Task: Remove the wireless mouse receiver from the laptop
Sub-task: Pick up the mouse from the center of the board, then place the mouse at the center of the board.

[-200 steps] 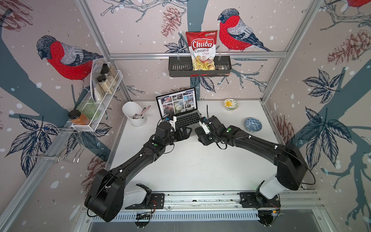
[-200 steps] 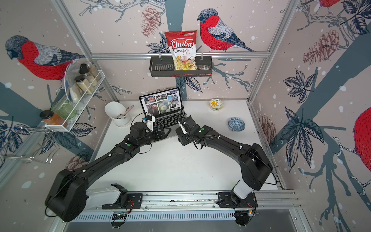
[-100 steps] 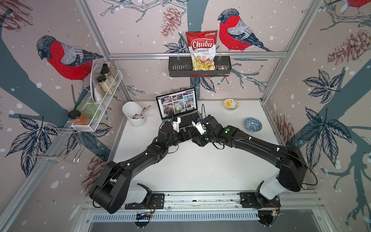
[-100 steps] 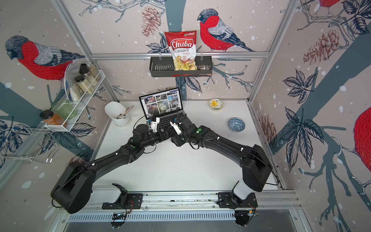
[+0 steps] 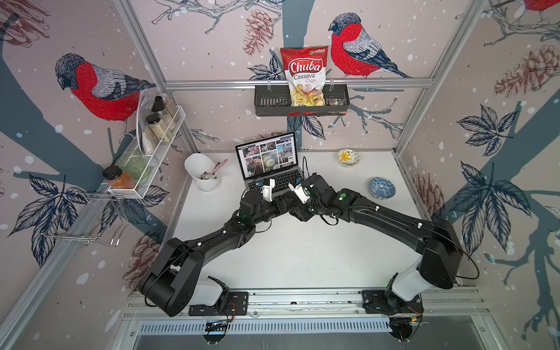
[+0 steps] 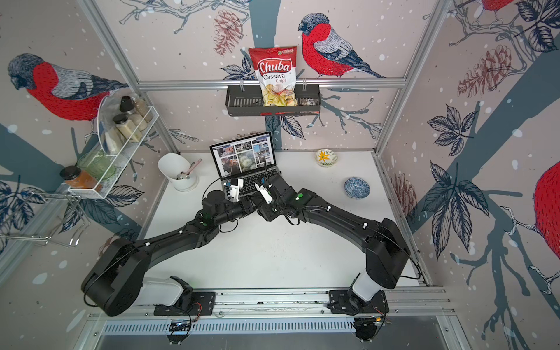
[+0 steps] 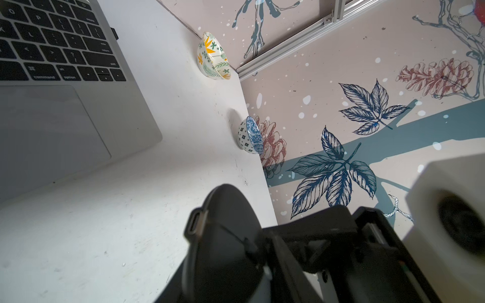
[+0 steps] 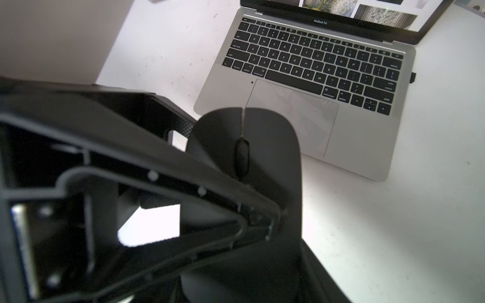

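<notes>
The laptop (image 5: 269,157) stands open at the back of the table, its screen showing photos. The wireless mouse receiver (image 8: 412,77) is a tiny dark stub in the laptop's right side, also seen in the left wrist view (image 7: 113,32). Both grippers meet just in front of the trackpad (image 8: 294,115), far from the stub. My right gripper (image 5: 293,209) is shut on a black mouse (image 8: 270,147). My left gripper (image 5: 281,203) is still closing at the same mouse (image 7: 225,236), one of its fingers (image 8: 210,194) lying across the mouse's top. The top views hide the mouse behind the wrists.
A white cup (image 5: 203,172) with utensils stands left of the laptop. A flower-pattern bowl (image 5: 348,157) and a blue bowl (image 5: 382,188) sit at the right. A wire rack (image 5: 145,157) of jars hangs on the left wall, a chips bag (image 5: 304,75) on the back shelf.
The left arm swung right from the laptop's left front corner to meet the right gripper, and its jaws began to close. The right gripper shifted a little left, still holding the mouse.
</notes>
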Robot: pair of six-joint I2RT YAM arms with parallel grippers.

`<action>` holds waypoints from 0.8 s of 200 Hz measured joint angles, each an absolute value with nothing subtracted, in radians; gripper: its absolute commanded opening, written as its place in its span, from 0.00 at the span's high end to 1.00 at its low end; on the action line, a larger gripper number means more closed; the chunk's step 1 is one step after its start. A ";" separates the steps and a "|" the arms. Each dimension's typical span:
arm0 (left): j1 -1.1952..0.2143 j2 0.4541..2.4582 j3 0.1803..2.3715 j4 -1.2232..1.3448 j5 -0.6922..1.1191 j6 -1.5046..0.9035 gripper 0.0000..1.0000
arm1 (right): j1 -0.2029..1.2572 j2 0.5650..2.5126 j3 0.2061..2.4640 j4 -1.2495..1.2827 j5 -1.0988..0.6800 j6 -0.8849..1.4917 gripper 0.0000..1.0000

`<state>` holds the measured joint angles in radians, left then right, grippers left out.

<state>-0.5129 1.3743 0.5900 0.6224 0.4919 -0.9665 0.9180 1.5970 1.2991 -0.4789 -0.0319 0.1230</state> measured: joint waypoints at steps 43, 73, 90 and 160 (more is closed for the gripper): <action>-0.513 1.360 0.593 0.622 0.508 -0.960 0.95 | 0.921 1.596 1.299 -0.479 -0.032 0.123 0.77; -0.513 1.342 0.588 0.607 0.508 -0.960 1.00 | 0.934 1.578 1.280 -0.464 -0.014 0.123 0.35; -0.516 1.326 0.594 0.561 0.499 -0.955 1.00 | 0.956 1.551 1.251 -0.441 0.020 0.110 0.17; -0.516 1.323 0.816 0.059 0.409 -0.898 1.00 | 1.282 1.480 1.026 -0.216 0.509 -0.030 0.06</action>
<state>-0.5159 1.3231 0.8162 0.0589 0.4091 -0.8978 1.2823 1.4799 1.0256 -0.2157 0.5091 -0.0303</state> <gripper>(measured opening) 0.271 0.952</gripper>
